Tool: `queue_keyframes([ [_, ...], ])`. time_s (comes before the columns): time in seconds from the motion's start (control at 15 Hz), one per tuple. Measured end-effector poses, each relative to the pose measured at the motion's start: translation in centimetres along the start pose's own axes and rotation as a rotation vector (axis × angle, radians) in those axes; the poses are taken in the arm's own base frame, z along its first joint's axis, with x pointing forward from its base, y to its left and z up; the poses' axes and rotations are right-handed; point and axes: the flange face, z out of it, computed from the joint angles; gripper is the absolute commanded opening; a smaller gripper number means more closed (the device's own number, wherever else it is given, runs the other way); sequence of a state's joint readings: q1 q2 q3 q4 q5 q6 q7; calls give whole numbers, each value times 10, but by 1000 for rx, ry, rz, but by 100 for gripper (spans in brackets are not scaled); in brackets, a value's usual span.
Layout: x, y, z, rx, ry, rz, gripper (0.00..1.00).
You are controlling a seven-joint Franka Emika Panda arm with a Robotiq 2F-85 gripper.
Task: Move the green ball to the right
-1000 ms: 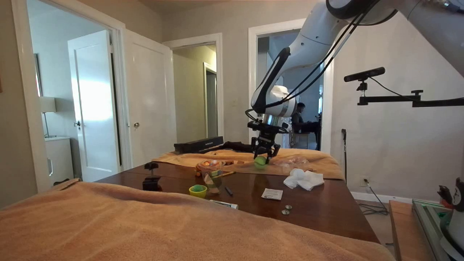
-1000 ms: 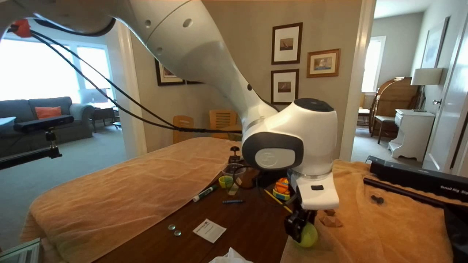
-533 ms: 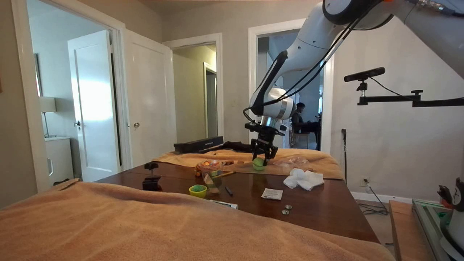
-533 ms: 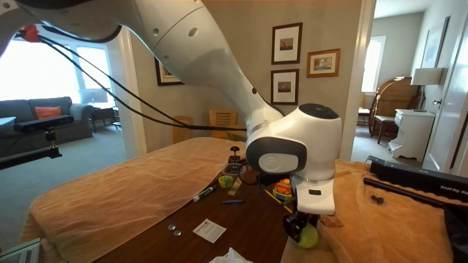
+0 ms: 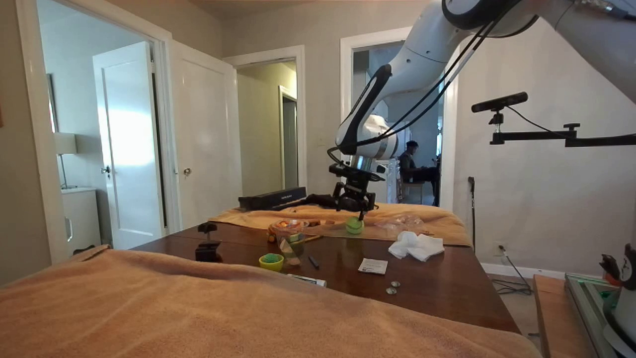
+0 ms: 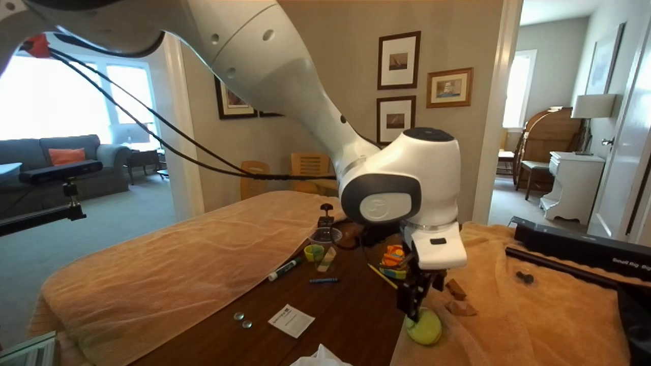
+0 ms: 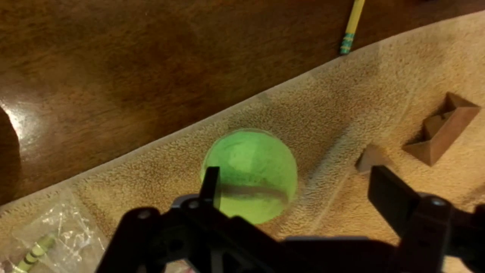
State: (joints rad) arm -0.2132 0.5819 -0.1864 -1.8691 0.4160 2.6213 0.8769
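Observation:
The green ball [image 7: 252, 159] rests on the orange towel, close to the towel's edge, and shows in both exterior views [image 5: 355, 226] [image 6: 425, 329]. My gripper [image 7: 295, 184] stands open just above it, jaws spread wide. In the wrist view one finger [image 7: 210, 185] overlaps the ball's left side; the opposite finger hangs over bare towel, well apart from the ball. Whether the nearer fingertip touches the ball, I cannot tell.
A brown angular piece [image 7: 445, 131] and a yellow pencil [image 7: 353, 24] lie near the ball, as does a clear plastic bag [image 7: 70, 227]. White tissue [image 5: 416, 246], a card [image 5: 373, 266] and a yellow cup [image 5: 271, 263] sit on the dark table.
Earlier the jaws were around the ball; they have spread apart and the gripper has risen. The ball came down slightly and now stays on the towel beneath.

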Motion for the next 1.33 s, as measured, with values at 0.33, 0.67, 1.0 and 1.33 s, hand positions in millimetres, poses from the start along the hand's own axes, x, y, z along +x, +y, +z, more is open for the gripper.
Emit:
queue_keyframes([
  [0.33, -50, -15, -43, -8, 11, -265, 100],
  [0.67, -115, -4, -87, 9, -56, -527, 100],
  [1.0, -162, 18, -122, 31, -109, -801, 100],
  [1.33, -194, 45, -151, 35, -169, -1076, 100],
])
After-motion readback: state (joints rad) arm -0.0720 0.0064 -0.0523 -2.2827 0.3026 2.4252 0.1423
